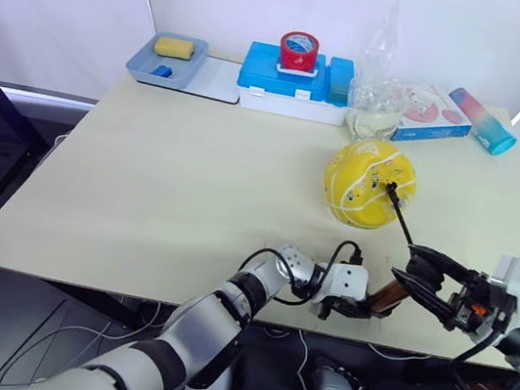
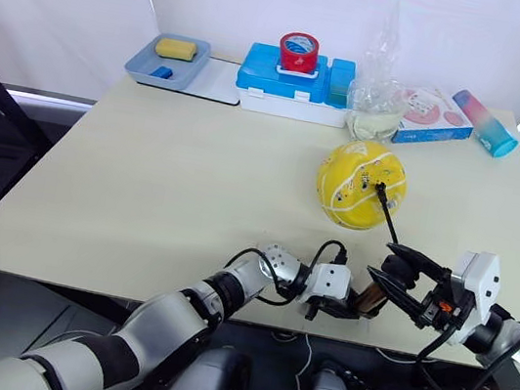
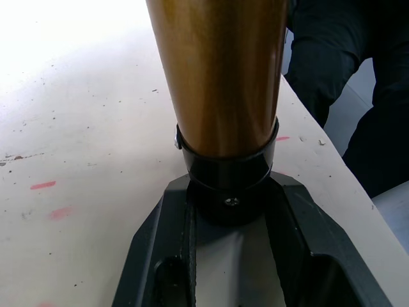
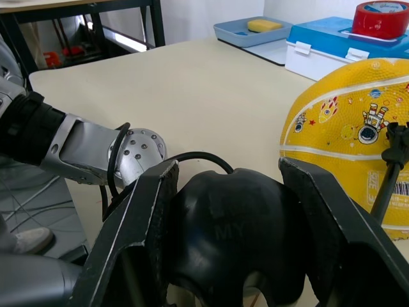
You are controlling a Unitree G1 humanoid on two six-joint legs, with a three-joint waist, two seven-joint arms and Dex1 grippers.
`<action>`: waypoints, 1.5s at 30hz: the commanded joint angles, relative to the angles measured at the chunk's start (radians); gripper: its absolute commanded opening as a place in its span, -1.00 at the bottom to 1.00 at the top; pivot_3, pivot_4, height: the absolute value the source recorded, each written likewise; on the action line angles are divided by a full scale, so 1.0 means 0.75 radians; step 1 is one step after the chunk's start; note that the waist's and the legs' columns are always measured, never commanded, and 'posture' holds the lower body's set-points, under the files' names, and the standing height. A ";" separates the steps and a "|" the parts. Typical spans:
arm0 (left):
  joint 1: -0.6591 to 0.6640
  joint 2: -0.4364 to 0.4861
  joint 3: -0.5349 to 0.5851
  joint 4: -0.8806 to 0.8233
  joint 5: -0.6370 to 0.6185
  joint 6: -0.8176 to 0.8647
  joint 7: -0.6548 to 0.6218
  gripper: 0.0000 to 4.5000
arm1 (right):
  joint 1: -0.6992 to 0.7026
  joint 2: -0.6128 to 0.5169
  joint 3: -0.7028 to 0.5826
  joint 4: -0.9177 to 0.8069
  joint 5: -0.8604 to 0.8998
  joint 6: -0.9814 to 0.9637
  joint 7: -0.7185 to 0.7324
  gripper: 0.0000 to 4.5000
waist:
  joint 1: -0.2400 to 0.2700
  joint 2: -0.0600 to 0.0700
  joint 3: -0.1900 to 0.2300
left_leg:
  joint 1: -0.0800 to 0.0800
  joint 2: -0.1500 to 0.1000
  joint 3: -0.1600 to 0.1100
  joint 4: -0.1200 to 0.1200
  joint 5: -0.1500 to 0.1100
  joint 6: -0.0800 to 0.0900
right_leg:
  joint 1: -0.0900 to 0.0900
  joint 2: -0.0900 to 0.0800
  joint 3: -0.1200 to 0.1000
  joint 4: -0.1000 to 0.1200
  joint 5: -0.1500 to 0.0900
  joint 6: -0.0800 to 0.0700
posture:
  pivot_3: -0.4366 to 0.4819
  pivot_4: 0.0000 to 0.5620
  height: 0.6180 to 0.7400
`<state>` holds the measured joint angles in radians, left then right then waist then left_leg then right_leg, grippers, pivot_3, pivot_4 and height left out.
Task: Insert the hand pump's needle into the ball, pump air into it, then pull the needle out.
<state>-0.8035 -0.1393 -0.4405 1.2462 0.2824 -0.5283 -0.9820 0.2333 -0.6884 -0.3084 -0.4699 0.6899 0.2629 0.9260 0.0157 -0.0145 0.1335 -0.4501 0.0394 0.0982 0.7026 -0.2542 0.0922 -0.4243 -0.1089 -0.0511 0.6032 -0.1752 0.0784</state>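
The yellow ball (image 1: 370, 184) is sitting on the beige table (image 1: 162, 189), right of centre, with the needle (image 1: 392, 188) standing in its near-right face and the thin black hose (image 1: 401, 218) running down from it toward the table's near edge. There the hand pump (image 1: 386, 296) is being held up near the edge, its gold-bronze barrel angled between the two grippers. The left gripper (image 1: 361, 308) is clenching the black collar at the barrel's lower end, as the left wrist view is showing close up. The right gripper (image 1: 420, 279) is grasping the black T-handle (image 4: 233, 236), its two fingers clamping either side of it. Along the table's far edge, a grey tray (image 1: 161, 69) is holding a yellow sponge (image 1: 174, 47), a blue-and-white box (image 1: 293, 82) is carrying a red tape roll (image 1: 299, 50), and a clear plastic bag (image 1: 377, 85), a printed flat box (image 1: 433, 114) and a pink-to-teal tumbler (image 1: 482, 121) are lying beyond the ball.
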 commanded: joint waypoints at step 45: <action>0.037 -0.055 -0.039 0.048 0.053 0.029 -0.001 -0.54 | -0.043 -0.104 -0.123 -0.013 0.129 0.109 0.033 -0.11 | 0.001 0.001 0.002 | 0.000 -0.001 -0.001 0.000 -0.002 -0.003 | 0.001 -0.001 -0.002 -0.001 0.000 0.000 | -0.05 -0.47 0.99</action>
<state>-0.8031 -0.1402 -0.4408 1.2472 0.2805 -0.5273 -0.9788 0.2090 -0.7456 -0.3350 -0.4533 0.7492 0.3287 0.9473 0.0161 -0.0137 0.1349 -0.4500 0.0390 0.0973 0.7026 -0.2554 0.0900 -0.4233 -0.1094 -0.0523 0.6026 -0.1752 0.0784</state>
